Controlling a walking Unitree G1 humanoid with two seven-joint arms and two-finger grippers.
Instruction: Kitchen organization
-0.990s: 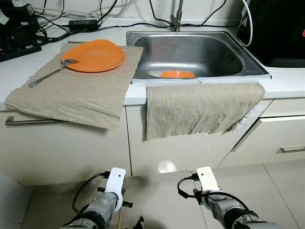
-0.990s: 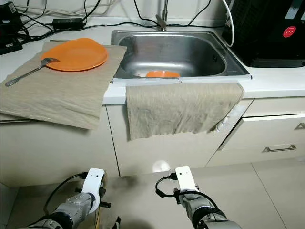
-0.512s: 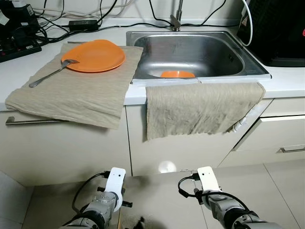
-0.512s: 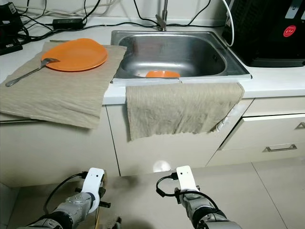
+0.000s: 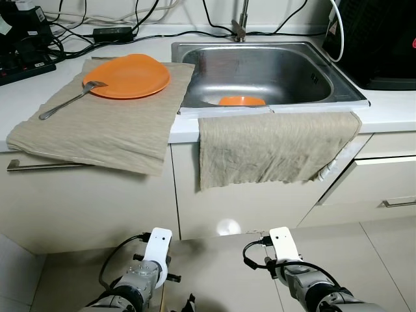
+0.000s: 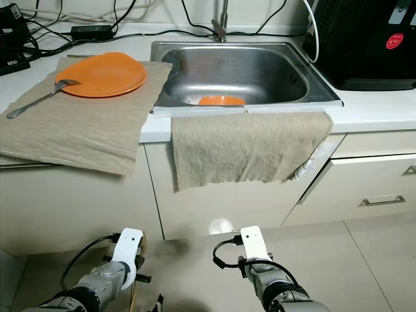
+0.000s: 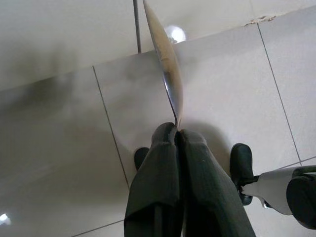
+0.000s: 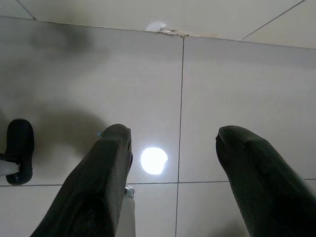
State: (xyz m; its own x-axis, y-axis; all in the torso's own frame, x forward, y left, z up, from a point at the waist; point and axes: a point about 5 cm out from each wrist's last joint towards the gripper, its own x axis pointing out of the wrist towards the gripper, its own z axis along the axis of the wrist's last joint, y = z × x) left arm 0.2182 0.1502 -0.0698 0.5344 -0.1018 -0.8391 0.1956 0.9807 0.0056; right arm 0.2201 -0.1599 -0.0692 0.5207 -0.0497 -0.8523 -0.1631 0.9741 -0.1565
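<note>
1. Nothing has moved since the earlier frame.
2. Our left gripper (image 7: 177, 136), low in frame, pinches a thin metal utensil (image 7: 165, 59).
3. Our right gripper (image 8: 173, 143) hangs wide, empty.
4. We judge the orange plate (image 5: 127, 75), upper left, stiff and slippery; grasp its rim.

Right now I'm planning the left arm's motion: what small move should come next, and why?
Probably raise the left gripper toward the counter: it hangs low over the floor, shut on a thin metal utensil, while the cloth with the fork lies above.
</note>
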